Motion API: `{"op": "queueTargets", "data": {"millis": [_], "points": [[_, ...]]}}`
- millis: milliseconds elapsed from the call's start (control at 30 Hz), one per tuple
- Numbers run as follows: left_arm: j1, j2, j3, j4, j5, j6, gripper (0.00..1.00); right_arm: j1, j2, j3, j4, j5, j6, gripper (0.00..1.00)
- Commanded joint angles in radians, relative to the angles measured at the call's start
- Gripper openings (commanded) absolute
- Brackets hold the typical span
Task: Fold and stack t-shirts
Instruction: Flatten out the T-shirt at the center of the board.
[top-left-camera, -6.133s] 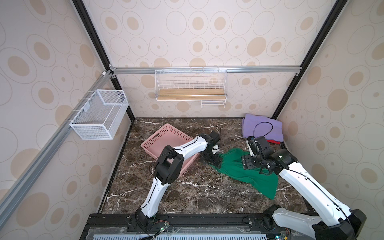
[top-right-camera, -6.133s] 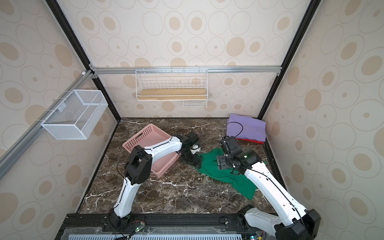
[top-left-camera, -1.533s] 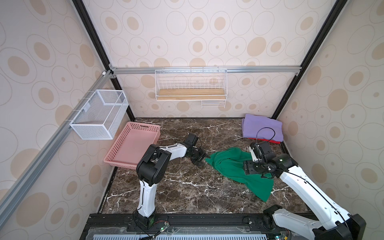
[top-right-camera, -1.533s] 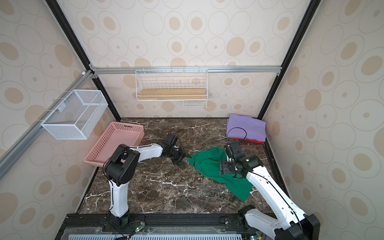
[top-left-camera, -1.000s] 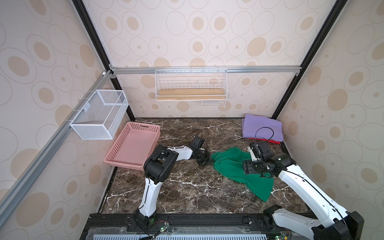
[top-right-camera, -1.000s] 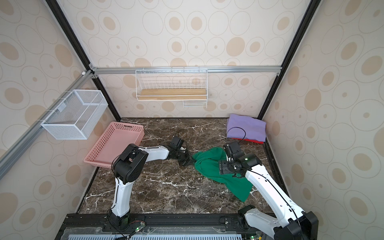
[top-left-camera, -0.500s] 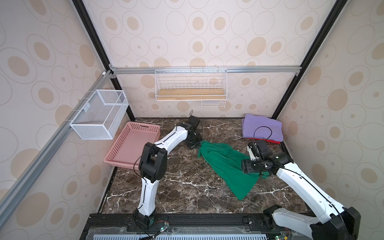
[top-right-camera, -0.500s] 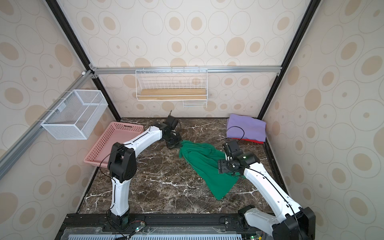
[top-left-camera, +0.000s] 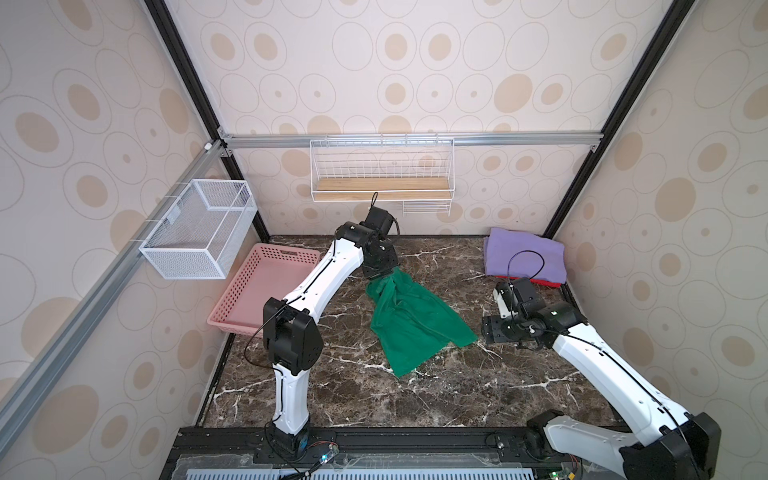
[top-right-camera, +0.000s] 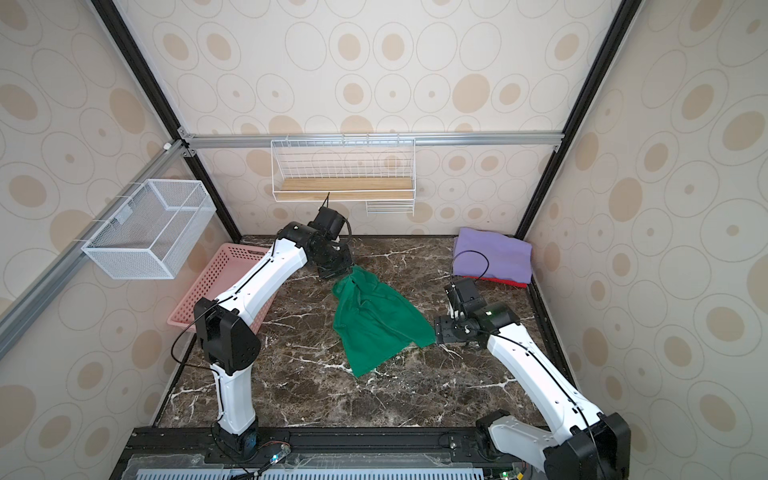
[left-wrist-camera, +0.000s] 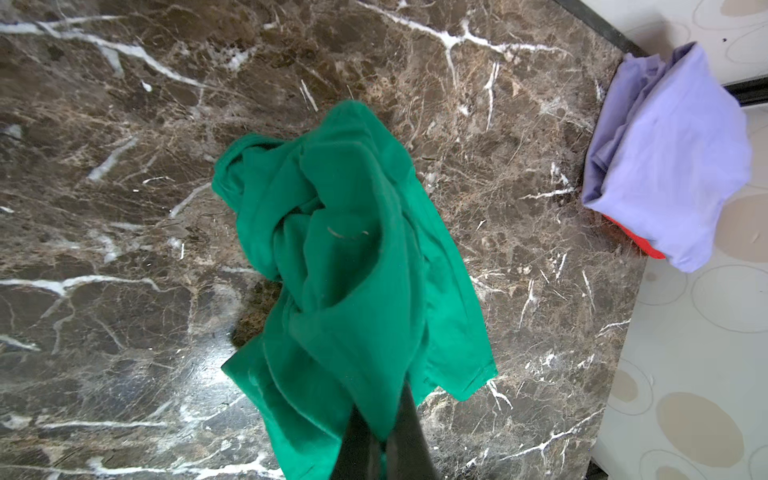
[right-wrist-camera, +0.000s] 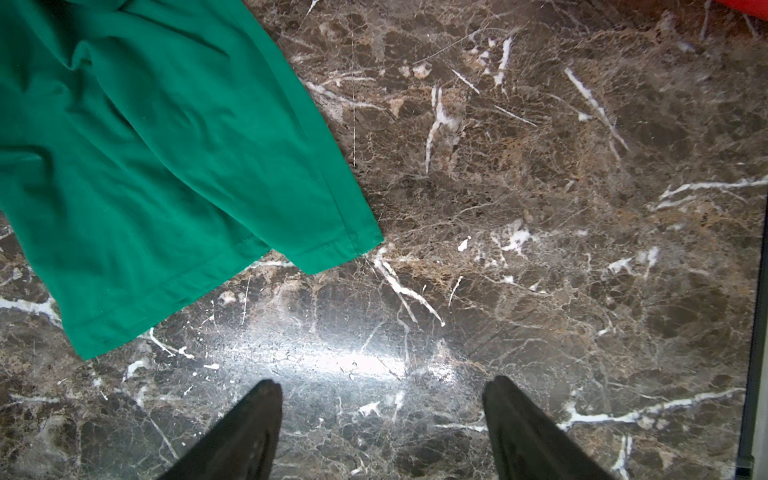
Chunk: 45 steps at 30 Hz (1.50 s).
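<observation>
- Two folded t-shirts sit stacked in the far right corner, the lavender t-shirt (top-left-camera: 525, 257) on top of the red t-shirt (top-left-camera: 549, 284).
- Left gripper (left-wrist-camera: 384, 419) is pinched tight on one end of the green t-shirt (top-left-camera: 411, 324), lifting that end; the rest trails rumpled across the marble table (top-left-camera: 457, 386).
- Right gripper (right-wrist-camera: 380, 386) hangs spread wide, gripping nothing, just beside the shirt's hem corner.
- Pink basket (top-left-camera: 270, 291) lies by the left wall.

A pink basket (top-left-camera: 266, 291) rests at the marble tabletop's (top-left-camera: 457, 395) edge.
</observation>
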Motion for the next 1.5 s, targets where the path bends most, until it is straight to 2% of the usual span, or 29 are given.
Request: {"op": "queueTargets", "data": {"millis": [0,167,300,500,667,800,833,967,1067,1133,1233,1333,1467], "points": [[-0.026,-0.045,-0.011,-0.039,-0.004,0.008,0.00,-0.004,0.000,0.014,-0.005,-0.005,-0.005,0.83],[-0.031,-0.031,0.039,-0.094,-0.032,0.028,0.00,-0.004,0.007,0.007,0.003,-0.018,0.000,0.83],[-0.030,-0.031,0.028,-0.098,-0.046,0.042,0.18,-0.004,0.000,0.007,-0.003,-0.009,-0.002,0.83],[-0.027,-0.014,0.025,-0.087,-0.044,0.047,0.29,-0.003,-0.014,0.000,-0.015,0.000,-0.004,0.83],[-0.026,-0.003,0.011,-0.070,-0.041,0.055,0.06,-0.005,-0.018,0.002,-0.018,0.005,-0.004,0.83],[-0.023,0.001,-0.035,-0.035,-0.037,0.055,0.01,-0.004,-0.022,0.001,-0.020,0.013,-0.005,0.83],[-0.018,0.003,-0.055,-0.025,-0.034,0.052,0.03,-0.005,-0.021,0.001,-0.020,0.012,-0.005,0.83],[-0.003,0.020,-0.143,0.006,-0.012,0.048,0.40,-0.005,-0.018,0.001,-0.016,0.009,-0.005,0.83],[-0.003,0.013,-0.207,0.029,0.076,0.041,0.57,-0.005,-0.017,-0.003,-0.017,0.005,-0.009,0.83],[-0.017,-0.012,-0.257,0.042,0.132,0.044,0.62,-0.006,-0.014,-0.010,-0.004,-0.010,-0.011,0.85],[-0.051,-0.046,-0.305,0.001,0.132,0.087,0.65,-0.005,0.010,-0.035,0.050,-0.074,0.004,0.92],[-0.060,-0.083,-0.376,-0.005,0.121,0.075,0.65,-0.006,0.103,-0.020,0.167,-0.213,0.033,0.86],[-0.060,-0.153,-0.416,-0.027,0.081,0.082,0.66,0.005,0.370,0.133,0.306,-0.488,0.094,0.79]]}}
